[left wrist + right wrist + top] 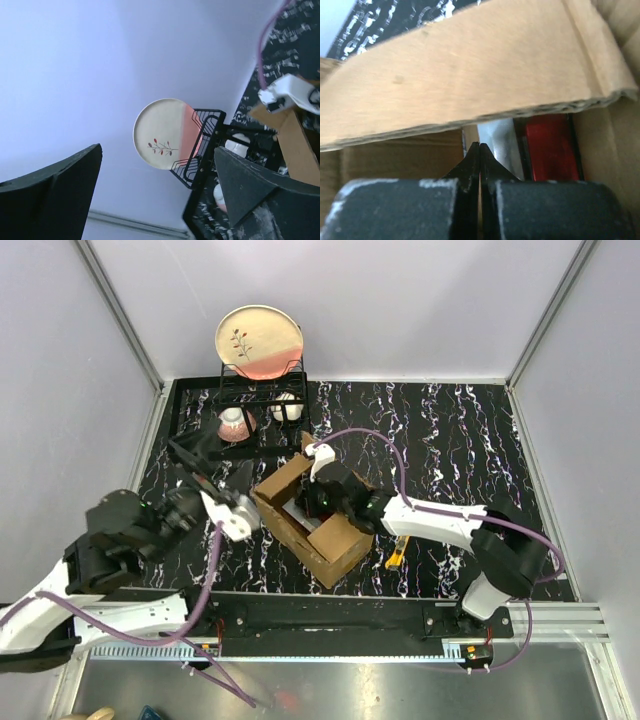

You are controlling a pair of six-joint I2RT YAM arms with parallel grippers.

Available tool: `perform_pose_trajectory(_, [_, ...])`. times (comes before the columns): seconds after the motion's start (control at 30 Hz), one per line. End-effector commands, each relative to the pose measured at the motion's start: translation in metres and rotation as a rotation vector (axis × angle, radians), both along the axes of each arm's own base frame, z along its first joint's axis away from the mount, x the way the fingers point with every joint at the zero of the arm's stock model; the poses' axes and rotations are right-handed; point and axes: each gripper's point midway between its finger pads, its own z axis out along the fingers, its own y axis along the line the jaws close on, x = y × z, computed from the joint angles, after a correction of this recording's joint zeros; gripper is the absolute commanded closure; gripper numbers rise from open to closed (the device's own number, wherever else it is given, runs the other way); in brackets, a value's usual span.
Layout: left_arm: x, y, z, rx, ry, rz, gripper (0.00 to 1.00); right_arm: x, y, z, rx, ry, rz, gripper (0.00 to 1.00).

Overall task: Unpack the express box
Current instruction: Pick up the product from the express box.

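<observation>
The express box (335,540) is a brown carton lying open on the marbled black table, between the two arms. My right gripper (327,502) reaches down into it. In the right wrist view its fingertips (479,146) are pressed together and shut, with nothing between them, just under a cardboard flap (470,75). A red package (550,147) and a silvery item (499,142) lie inside, beyond the tips. My left gripper (196,468) is raised left of the box. It stands wide open and empty, its fingers (50,195) far apart, facing the back wall.
A black dish rack (262,405) at the back holds a cream and pink plate (258,340) and two cups (236,424). A yellow-handled tool (397,555) lies on the table right of the box, under the right arm. Grey walls close in three sides.
</observation>
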Motion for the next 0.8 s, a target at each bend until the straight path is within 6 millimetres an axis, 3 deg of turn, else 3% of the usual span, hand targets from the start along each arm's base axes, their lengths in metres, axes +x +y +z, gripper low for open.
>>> perform_pose_trajectory(0.0, [0.025, -0.012, -0.005, -0.215, 0.259, 0.089, 0.01, 0.004, 0.011, 0.057, 0.117, -0.134, -0.043, 1.0])
perform_pose_trajectory(0.07, [0.04, -0.017, -0.017, -0.275, 0.366, 0.129, 0.01, -0.007, 0.018, 0.076, 0.131, -0.202, -0.015, 1.0])
perform_pose_trajectory(0.1, [0.06, -0.011, -0.019, -0.285, 0.418, 0.191, 0.02, -0.008, 0.016, 0.081, 0.129, -0.228, -0.032, 1.0])
perform_pose_trajectory(0.13, [0.06, -0.024, -0.023, -0.329, 0.52, 0.143, 0.03, -0.016, 0.018, 0.083, 0.129, -0.241, -0.019, 1.0])
perform_pose_trajectory(0.17, [0.068, -0.032, -0.044, -0.276, 0.616, 0.168, 0.05, -0.019, 0.016, 0.089, 0.131, -0.258, -0.021, 1.0])
perform_pose_trajectory(0.2, [0.068, -0.033, -0.03, -0.297, 0.634, 0.148, 0.06, -0.017, 0.013, 0.09, 0.126, -0.27, -0.042, 1.0])
perform_pose_trajectory(0.27, [0.065, -0.047, -0.038, -0.261, 0.687, 0.096, 0.07, -0.021, 0.009, 0.092, 0.126, -0.277, -0.043, 1.0])
perform_pose_trajectory(0.37, [0.067, -0.058, -0.058, -0.232, 0.747, 0.086, 0.08, -0.024, -0.001, 0.095, 0.111, -0.288, -0.058, 1.0])
perform_pose_trajectory(0.43, [0.069, -0.058, -0.069, -0.229, 0.775, 0.11, 0.11, -0.029, -0.011, 0.088, 0.073, -0.278, -0.067, 1.0])
perform_pose_trajectory(0.47, [0.067, -0.058, -0.078, -0.222, 0.787, 0.11, 0.12, -0.031, -0.019, 0.096, 0.084, -0.288, -0.082, 1.0])
perform_pose_trajectory(0.53, [0.067, -0.056, -0.086, -0.234, 0.791, 0.121, 0.12, -0.035, -0.034, 0.085, 0.053, -0.277, -0.097, 1.0])
perform_pose_trajectory(0.57, [0.066, -0.055, -0.094, -0.235, 0.801, 0.127, 0.12, -0.035, -0.042, 0.092, 0.065, -0.284, -0.121, 1.0])
perform_pose_trajectory(0.77, [0.058, -0.055, -0.125, -0.195, 0.867, 0.126, 0.11, -0.043, -0.072, 0.085, 0.02, -0.268, -0.156, 1.0])
